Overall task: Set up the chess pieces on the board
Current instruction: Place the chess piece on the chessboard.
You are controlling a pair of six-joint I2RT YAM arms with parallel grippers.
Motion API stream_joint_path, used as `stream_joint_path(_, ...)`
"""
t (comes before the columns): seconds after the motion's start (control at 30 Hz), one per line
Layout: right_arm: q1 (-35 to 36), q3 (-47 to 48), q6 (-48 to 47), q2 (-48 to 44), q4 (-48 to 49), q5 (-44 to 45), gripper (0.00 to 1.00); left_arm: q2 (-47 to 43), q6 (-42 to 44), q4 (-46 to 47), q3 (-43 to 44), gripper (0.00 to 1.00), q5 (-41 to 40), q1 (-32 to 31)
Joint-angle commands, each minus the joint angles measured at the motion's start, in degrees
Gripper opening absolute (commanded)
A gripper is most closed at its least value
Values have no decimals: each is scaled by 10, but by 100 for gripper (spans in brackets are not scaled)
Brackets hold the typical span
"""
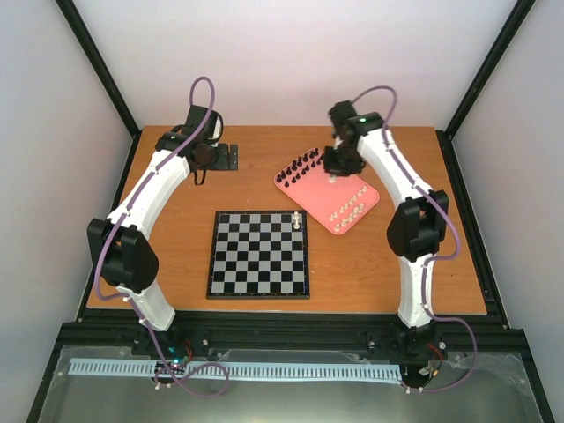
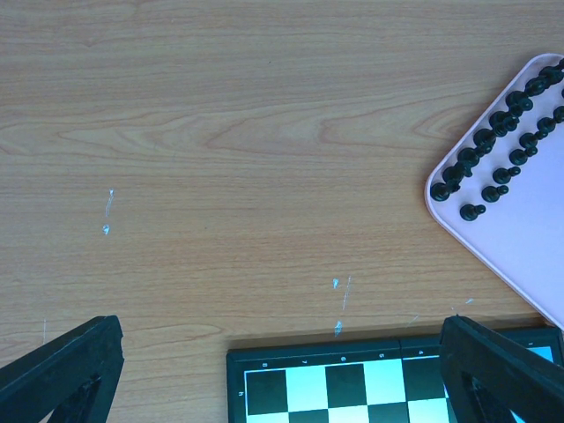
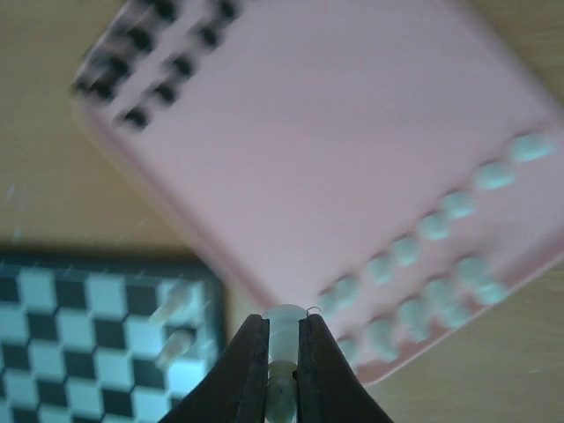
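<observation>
Right hand (image 3: 283,339): white piece (image 3: 285,315) (over tray (image 3: 308,132))

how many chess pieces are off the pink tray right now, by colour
white pieces: 3 (2 on the board, 1 in the right claw)
black pieces: 0 (all on the pink tray)
total: 3

The gripper (image 2: 280,326) stands wide open over the bench (image 2: 220,132), one finger (image 2: 62,370) at each lower corner. Between them, close in, lies the board (image 2: 344,388) edge. Ahead to the right, a pink tray (image 2: 529,247) carries black pieces (image 2: 493,192) in two rows.
</observation>
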Motion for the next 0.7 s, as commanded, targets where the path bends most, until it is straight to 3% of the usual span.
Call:
stream_joint_path(0.0, 89, -17, 14, -27, -47, -31, 3, -19, 9, -5, 12, 100, 0, -1)
stream_joint_path(0.23, 167, -151, 40, -79, 9, -43, 3, -26, 9, -4, -3, 100, 1, -1)
stream_joint_path(0.67, 212, -206, 38, -50, 74, -25, 3, -16, 13, -9, 2, 100, -2, -1)
